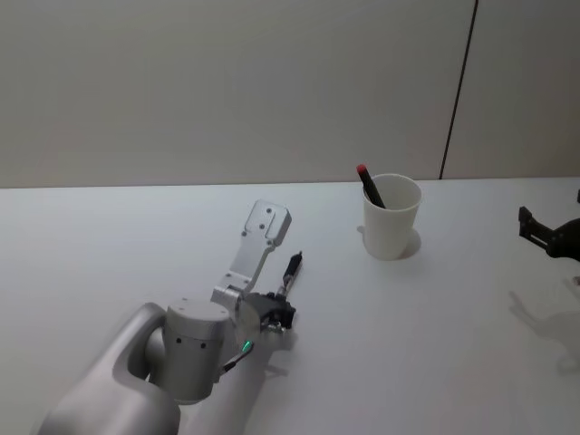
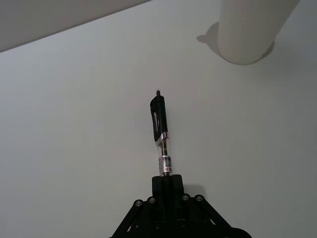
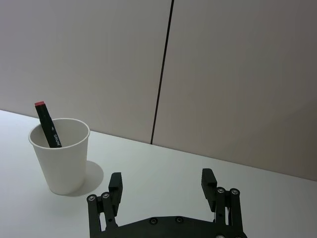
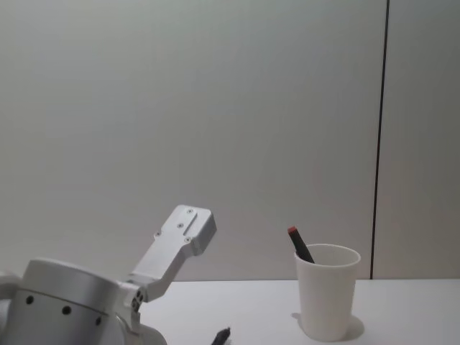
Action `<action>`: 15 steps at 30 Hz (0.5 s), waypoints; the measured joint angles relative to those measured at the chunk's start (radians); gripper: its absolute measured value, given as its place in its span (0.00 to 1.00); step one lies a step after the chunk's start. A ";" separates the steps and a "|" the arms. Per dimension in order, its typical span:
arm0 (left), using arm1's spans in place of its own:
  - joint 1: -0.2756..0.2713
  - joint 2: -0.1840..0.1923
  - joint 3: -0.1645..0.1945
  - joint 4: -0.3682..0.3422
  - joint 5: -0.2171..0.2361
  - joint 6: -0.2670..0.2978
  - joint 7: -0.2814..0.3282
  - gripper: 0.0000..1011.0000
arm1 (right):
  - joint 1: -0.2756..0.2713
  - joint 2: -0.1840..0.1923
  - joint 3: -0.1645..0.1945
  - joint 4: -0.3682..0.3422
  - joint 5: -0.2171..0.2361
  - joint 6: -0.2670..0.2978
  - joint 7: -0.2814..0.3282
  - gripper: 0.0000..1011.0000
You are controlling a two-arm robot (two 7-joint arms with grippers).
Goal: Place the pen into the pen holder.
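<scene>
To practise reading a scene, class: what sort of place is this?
Probably a robotics test lab: a white table, a plain panelled wall, and the left gripper holding a pen near a paper cup.

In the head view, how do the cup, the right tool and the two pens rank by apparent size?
1. white cup
2. right tool, partly cut by the view's edge
3. red-tipped pen (part above the rim) and clear-barrelled pen in the left tool: about equal, unranked.
</scene>
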 joint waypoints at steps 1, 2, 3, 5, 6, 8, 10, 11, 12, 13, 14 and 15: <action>0.001 0.001 0.000 -0.003 0.003 -0.004 0.001 0.13 | 0.000 0.000 0.000 0.000 0.000 0.000 0.000 0.99; 0.004 0.003 -0.002 -0.010 0.007 -0.012 0.003 0.13 | 0.000 0.000 0.000 0.000 0.000 0.000 0.000 0.99; 0.004 0.004 -0.002 -0.012 0.010 -0.015 0.004 0.13 | 0.000 0.000 0.000 0.000 0.000 0.000 0.000 0.99; 0.007 0.006 -0.003 -0.021 0.016 -0.025 0.005 0.13 | 0.000 0.000 0.000 0.000 0.000 0.000 0.000 0.99; 0.010 0.009 -0.004 -0.029 0.022 -0.034 0.005 0.13 | 0.000 0.000 0.000 0.000 0.000 0.000 0.000 0.99; 0.015 0.014 -0.006 -0.044 0.032 -0.048 0.005 0.13 | 0.000 0.000 0.000 0.000 0.000 0.000 0.000 0.99; 0.018 0.018 -0.008 -0.054 0.040 -0.060 0.004 0.13 | 0.000 0.000 0.000 0.000 0.000 0.000 0.000 0.99; 0.020 0.020 -0.008 -0.059 0.044 -0.065 0.003 0.13 | 0.000 0.000 0.000 0.000 0.000 0.000 0.000 0.99; 0.023 0.025 -0.009 -0.068 0.050 -0.077 -0.001 0.13 | 0.000 0.000 0.000 0.000 0.000 0.000 0.000 0.99; 0.025 0.028 -0.010 -0.075 0.054 -0.083 -0.004 0.13 | 0.000 0.000 0.000 0.000 0.000 0.000 0.000 0.99; 0.027 0.030 -0.011 -0.079 0.057 -0.089 -0.006 0.13 | 0.000 0.000 0.000 0.000 0.000 0.000 0.000 0.99; 0.031 0.034 -0.012 -0.089 0.063 -0.102 -0.011 0.13 | 0.000 0.000 0.000 0.000 0.000 0.000 0.000 0.99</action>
